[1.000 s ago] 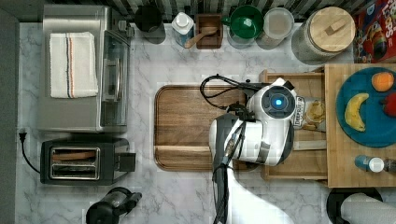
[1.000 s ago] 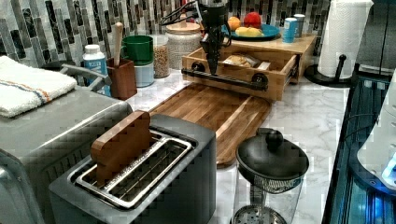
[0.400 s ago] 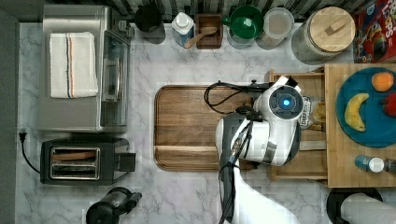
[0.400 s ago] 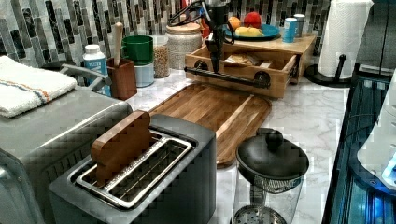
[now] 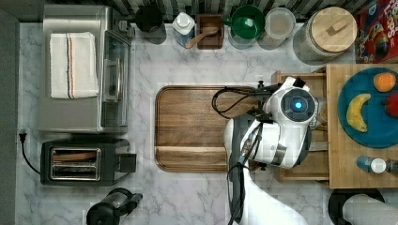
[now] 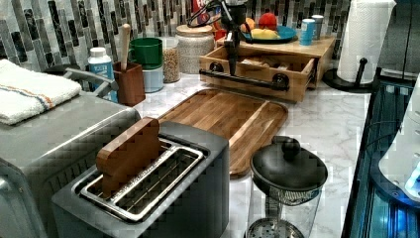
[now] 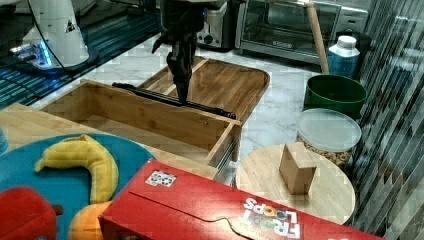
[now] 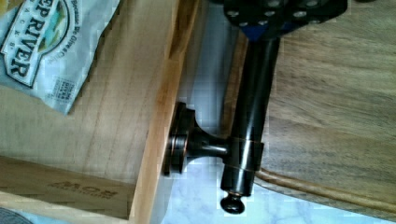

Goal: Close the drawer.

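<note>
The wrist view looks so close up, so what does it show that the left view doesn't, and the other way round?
The wrist view alone shows readable print on the snack packet lying inside the drawer. The left view alone shows the wider counter: the toaster, the folded towel, the green cup and the paper towel roll. Both show the open drawer, its handle bar and the brown wooden tray in front of it.
</note>
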Action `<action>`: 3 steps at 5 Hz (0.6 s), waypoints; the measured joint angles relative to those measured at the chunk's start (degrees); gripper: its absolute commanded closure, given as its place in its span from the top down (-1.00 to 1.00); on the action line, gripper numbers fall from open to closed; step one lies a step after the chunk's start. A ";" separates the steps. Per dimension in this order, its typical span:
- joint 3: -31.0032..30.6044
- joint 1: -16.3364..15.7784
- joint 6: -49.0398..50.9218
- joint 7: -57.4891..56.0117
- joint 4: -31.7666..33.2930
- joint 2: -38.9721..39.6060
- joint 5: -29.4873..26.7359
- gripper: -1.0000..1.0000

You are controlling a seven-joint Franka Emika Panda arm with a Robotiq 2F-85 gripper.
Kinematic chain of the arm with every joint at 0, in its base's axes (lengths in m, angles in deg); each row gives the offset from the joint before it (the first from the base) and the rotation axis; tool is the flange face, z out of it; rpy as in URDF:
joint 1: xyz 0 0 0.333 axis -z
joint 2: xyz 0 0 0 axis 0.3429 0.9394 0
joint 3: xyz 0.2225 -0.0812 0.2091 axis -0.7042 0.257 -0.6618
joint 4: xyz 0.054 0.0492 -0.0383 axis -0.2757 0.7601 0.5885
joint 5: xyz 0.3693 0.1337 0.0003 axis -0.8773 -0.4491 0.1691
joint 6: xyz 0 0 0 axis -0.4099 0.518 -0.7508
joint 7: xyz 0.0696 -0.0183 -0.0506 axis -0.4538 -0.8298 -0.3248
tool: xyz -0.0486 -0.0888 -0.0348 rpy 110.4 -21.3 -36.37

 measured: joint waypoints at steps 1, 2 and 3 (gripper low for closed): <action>0.24 1.94 -0.03 -3.58 -1.90 1.46 1.82 -1.00; 1.38 4.24 0.87 -6.10 -5.04 4.92 -0.74 -1.00; 3.24 5.34 1.12 -6.38 -7.27 7.78 0.22 -1.00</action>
